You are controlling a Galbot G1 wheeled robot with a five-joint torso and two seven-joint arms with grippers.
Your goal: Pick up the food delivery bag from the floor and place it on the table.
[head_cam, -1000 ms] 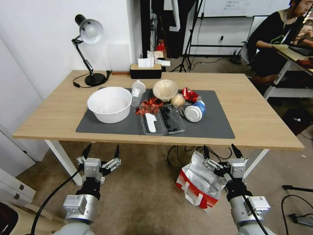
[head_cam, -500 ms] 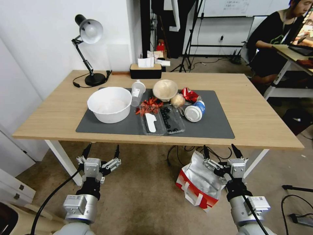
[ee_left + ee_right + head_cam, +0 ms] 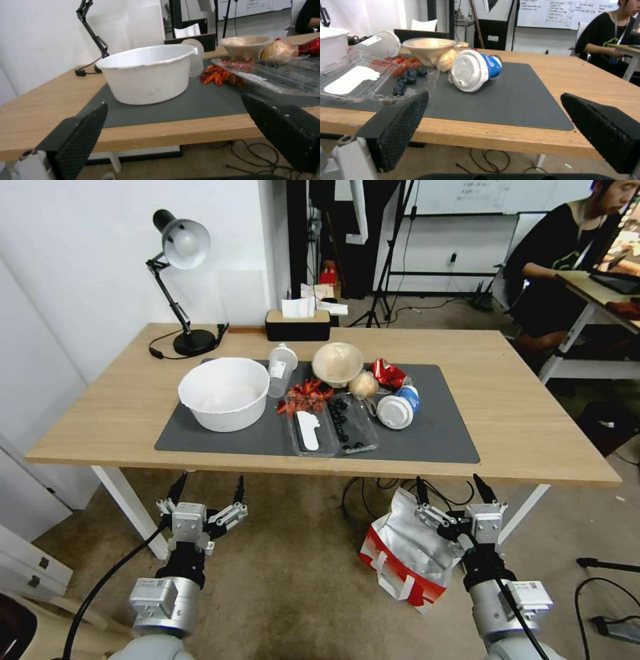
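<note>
Head view: the food delivery bag (image 3: 405, 553), lower right, is judged light and crushable, best taken by its strap handles (image 3: 382, 565); the right gripper (image 3: 455, 490) is spread wide above it.

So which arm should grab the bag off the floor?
The right, probably. The right gripper hangs open right beside the bag on the floor, near the table's front edge. The left gripper, also open, is farther off across bare floor.
</note>
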